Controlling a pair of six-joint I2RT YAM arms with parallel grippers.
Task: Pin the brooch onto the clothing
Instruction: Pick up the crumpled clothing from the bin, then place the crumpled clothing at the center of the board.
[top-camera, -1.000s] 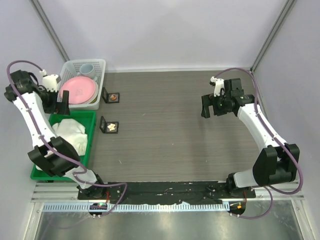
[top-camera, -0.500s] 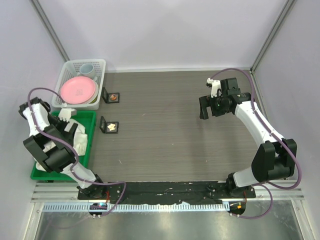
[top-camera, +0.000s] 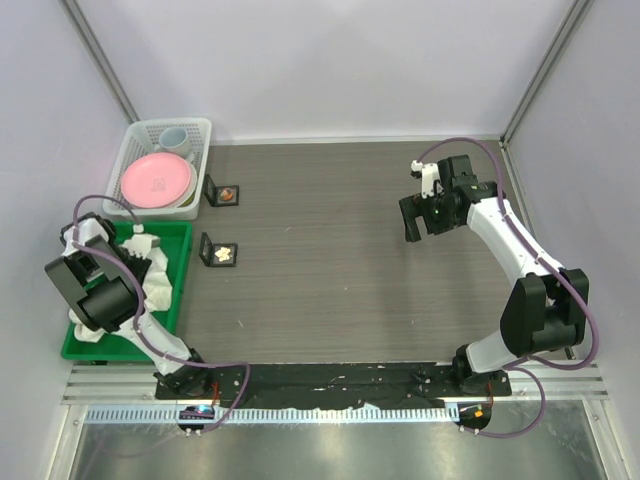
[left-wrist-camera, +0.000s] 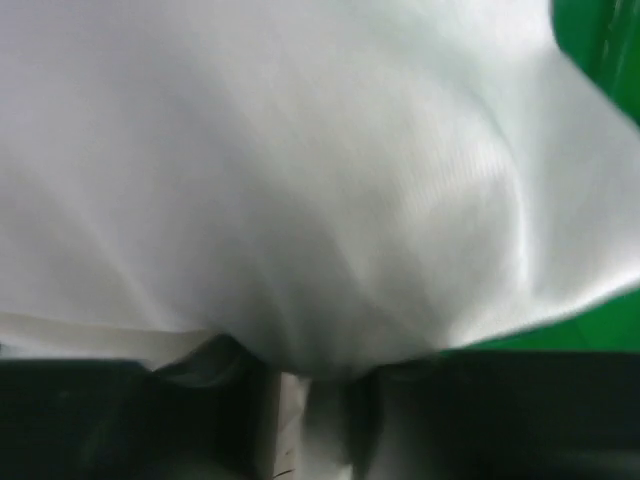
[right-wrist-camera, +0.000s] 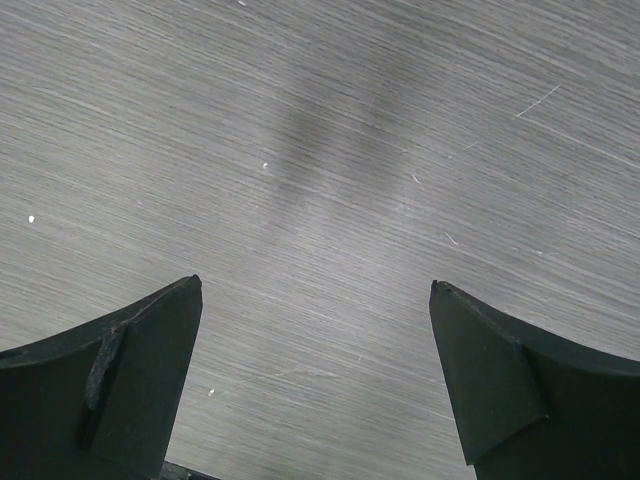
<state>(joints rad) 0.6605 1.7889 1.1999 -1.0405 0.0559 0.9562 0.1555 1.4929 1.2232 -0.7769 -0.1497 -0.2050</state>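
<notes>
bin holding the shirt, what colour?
The bin is green, clearest in the top view.

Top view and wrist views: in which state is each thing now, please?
clothing: crumpled in the green bin
left hand: gripping a clothing fold
right hand: open, over the table
near brooch box: lid open
far brooch box: lid open
pink plate: flat in the white basket
</notes>
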